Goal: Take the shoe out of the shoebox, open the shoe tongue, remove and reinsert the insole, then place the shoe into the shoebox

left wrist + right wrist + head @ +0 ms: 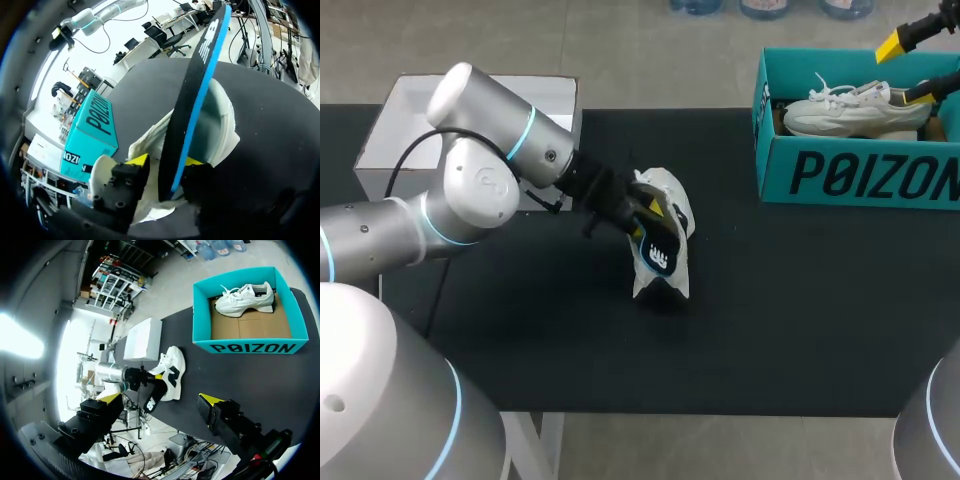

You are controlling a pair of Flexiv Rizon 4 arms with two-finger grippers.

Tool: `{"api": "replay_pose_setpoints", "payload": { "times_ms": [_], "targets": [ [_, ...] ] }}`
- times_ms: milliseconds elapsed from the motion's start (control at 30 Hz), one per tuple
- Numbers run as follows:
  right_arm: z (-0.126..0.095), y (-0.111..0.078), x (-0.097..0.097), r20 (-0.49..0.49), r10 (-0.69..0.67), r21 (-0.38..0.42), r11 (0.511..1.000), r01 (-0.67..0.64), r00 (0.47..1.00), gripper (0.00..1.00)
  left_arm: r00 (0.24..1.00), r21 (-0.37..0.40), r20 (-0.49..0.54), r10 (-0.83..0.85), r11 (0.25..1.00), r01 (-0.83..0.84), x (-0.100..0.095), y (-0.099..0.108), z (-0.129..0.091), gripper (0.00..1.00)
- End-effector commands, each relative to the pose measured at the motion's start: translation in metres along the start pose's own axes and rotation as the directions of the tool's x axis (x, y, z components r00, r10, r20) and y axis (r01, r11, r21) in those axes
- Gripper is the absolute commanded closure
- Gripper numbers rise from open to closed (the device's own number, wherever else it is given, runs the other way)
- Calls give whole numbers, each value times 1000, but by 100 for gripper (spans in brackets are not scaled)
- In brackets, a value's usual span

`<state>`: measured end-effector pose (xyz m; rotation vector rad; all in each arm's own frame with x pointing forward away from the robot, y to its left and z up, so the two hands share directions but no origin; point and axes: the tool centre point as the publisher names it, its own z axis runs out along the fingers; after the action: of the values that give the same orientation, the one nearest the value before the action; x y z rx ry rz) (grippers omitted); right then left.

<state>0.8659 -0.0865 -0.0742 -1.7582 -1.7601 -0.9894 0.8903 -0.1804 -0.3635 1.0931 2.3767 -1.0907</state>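
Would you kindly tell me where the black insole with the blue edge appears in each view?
Head view: black blue-edged insole mid-table, in the left end effector.
Left wrist view: gripped between its fingers.
Right wrist view: partly in the white sneaker on the table.
Shared landmark: teal cardboard shoebox.

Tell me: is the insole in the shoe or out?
Partly in: left fingers clamp the insole with its lower end in the shoe.
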Motion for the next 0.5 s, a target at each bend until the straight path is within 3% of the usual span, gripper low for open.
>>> {"api": "replay_pose_setpoints", "payload": {
  "times_ms": [33,500],
  "targets": [
    [0,0,0,3,1,1,1000,-1,1000,0,1000,-1,1,1,1000,-1,1,2,2,0],
    [0,0,0,3,1,1,1000,-1,1000,0,999,-9,20,-25,1000,26,-6,2,4,0]
  ]
}}
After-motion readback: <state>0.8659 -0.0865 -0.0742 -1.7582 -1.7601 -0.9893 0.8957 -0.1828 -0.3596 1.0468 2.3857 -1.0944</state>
